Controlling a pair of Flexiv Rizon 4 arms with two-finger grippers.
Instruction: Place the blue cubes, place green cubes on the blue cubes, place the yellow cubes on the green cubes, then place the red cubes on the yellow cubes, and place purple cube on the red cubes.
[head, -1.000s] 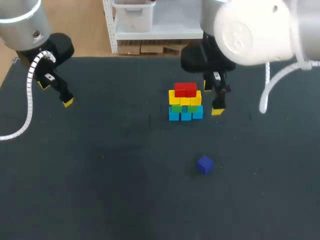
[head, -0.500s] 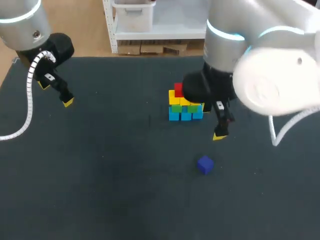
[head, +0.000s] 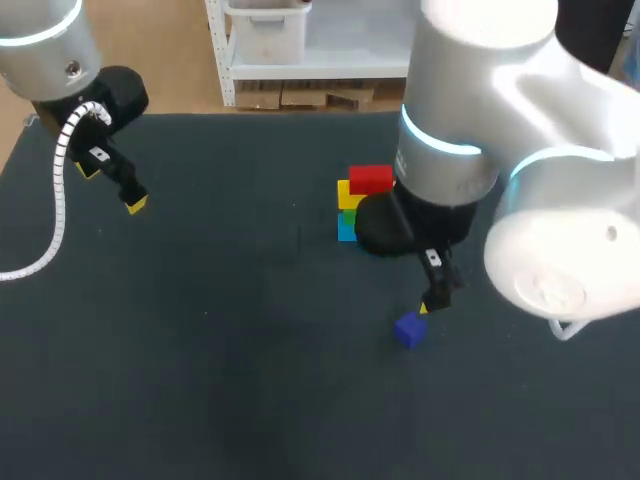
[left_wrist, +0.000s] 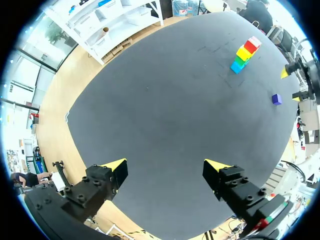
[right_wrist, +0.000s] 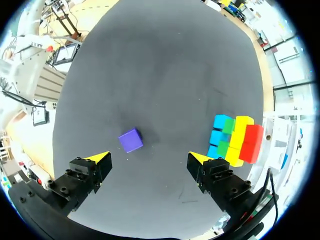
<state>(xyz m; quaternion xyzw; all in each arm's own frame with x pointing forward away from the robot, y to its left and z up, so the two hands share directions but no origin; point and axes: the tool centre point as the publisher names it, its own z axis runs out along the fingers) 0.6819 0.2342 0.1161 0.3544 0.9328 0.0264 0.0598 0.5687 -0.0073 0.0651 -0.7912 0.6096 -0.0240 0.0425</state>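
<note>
My table (head: 200, 330) has a dark, near-black top. Directly on it sit the blue cubes (right_wrist: 219, 136), touching one another in a short row. The purple cube (head: 409, 329) lies alone on the table, well apart from the blue cubes, nearer to me and slightly to my right.

Looks like a robotics lab: left arm (head: 45, 50) and right arm (head: 470, 120), grey and white, over a dark desk (head: 200, 350) bearing a stack of coloured cubes (head: 368, 182).
</note>
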